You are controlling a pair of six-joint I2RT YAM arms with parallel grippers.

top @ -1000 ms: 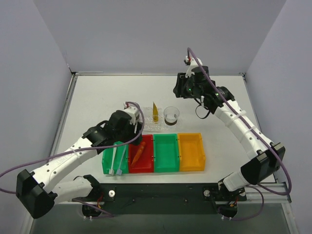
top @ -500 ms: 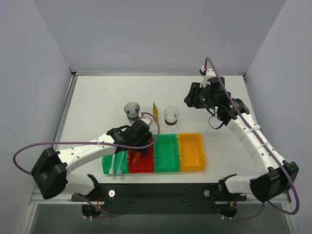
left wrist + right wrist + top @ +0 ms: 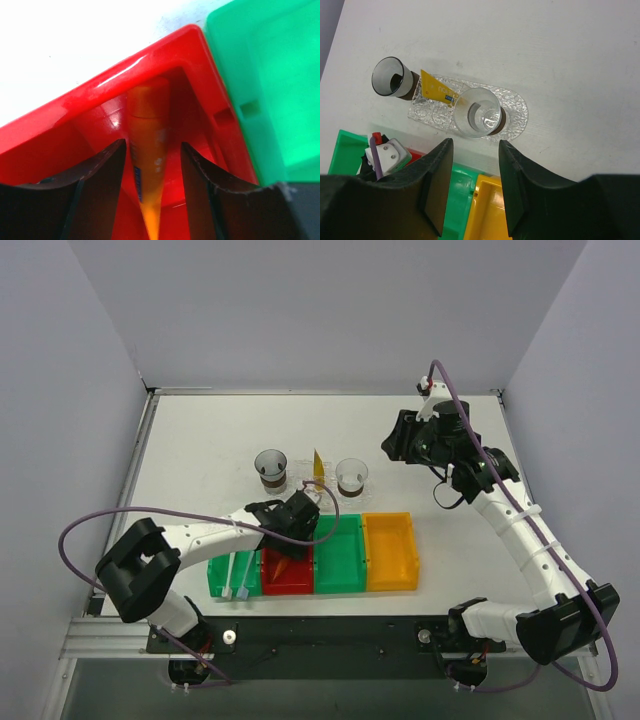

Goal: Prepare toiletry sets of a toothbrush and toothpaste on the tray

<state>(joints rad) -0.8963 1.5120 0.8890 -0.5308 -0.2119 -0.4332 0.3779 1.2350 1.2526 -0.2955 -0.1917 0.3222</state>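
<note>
Left claw (image 3: pixel 152 145) straddles the orange tube (image 3: pixel 148 130) in the red bin (image 3: pixel 100 90), lower centre of the top view, jaws apart, apparently ready to grasp it. Right claw (image 3: pixel 475 144), open and empty, hangs above the tray (image 3: pixel 517 107), which already carries the yellow tube (image 3: pixel 436 91).

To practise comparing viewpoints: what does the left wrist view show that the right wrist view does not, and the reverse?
Only the left wrist view: the orange tube lying in the red bin, between the left gripper's open jaws.
Only the right wrist view: the tray, two cups, a yellow tube and the orange bin.
Both: the red bin, a green bin and the white table.
</note>
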